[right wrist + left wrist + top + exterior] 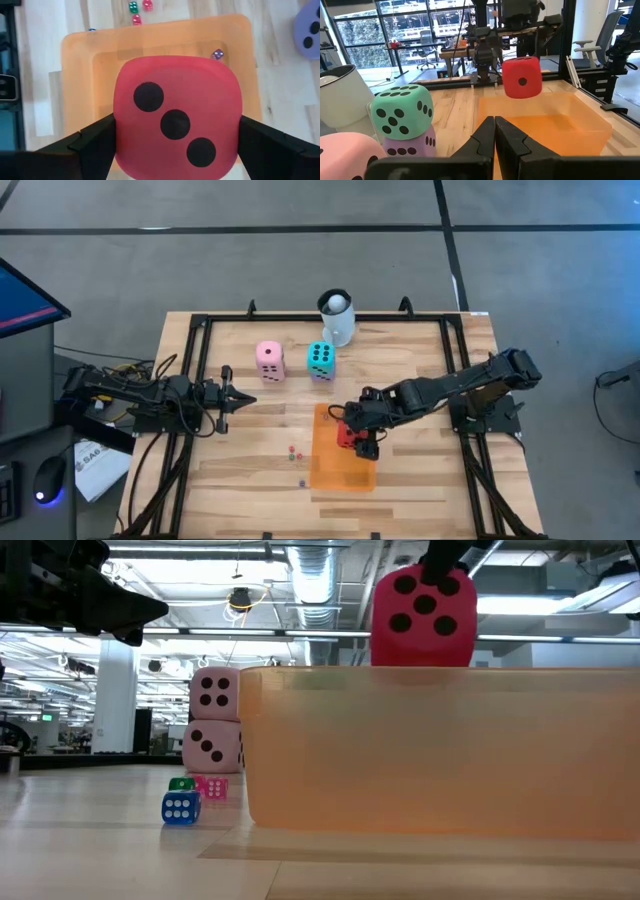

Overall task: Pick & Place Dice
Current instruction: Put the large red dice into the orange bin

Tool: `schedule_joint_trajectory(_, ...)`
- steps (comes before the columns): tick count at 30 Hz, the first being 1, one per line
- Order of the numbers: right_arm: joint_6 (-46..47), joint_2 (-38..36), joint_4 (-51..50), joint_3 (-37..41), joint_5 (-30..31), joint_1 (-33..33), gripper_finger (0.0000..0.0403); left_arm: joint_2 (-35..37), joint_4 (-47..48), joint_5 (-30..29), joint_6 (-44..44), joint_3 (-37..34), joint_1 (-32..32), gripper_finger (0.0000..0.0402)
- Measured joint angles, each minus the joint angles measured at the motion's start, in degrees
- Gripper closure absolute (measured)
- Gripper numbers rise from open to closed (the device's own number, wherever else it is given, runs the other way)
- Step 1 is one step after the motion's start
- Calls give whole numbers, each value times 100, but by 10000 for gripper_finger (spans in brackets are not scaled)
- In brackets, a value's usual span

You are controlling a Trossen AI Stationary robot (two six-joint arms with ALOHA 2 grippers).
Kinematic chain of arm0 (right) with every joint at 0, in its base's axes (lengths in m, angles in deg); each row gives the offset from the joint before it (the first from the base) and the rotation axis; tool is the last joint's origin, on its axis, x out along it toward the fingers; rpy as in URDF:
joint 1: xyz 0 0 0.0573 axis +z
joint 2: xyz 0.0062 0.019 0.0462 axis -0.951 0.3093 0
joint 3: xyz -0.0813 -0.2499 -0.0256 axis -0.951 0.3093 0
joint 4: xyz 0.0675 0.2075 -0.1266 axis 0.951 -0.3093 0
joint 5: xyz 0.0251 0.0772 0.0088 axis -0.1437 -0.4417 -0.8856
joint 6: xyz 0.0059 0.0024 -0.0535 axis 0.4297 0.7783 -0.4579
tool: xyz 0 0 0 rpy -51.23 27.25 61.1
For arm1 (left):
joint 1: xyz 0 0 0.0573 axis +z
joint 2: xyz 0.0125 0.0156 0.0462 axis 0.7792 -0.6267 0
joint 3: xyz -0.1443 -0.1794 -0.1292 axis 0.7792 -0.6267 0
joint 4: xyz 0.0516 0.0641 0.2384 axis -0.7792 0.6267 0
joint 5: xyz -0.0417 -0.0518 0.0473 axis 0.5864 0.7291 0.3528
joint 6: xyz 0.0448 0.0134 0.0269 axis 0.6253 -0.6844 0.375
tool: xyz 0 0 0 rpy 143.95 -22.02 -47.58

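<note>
High view: right end effector (352,432) gripping red die (346,434) above orange tray (340,470); left end effector (243,402) closed, at nine o'clock.

I see open-plan lab or office floor: exposed ceiling ducts (300,570), strip lights, office chairs (426,42) by glass walls, wooden worktop (250,470) in black frame, monitor (25,305) off worktop's left edge.

Overhead looks down at a slant, low camera sits table-level — both wrists share the red die (177,117).
</note>
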Motion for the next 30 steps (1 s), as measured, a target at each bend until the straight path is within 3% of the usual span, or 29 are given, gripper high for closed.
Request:
schedule_joint_trajectory(12,544,5,276,0,164,552,58,0,0,-1,0,0,2,402)
schedule_joint_trajectory(30,317,1294,501,0,9,739,60,-175,4,0,-4,0,2,402)
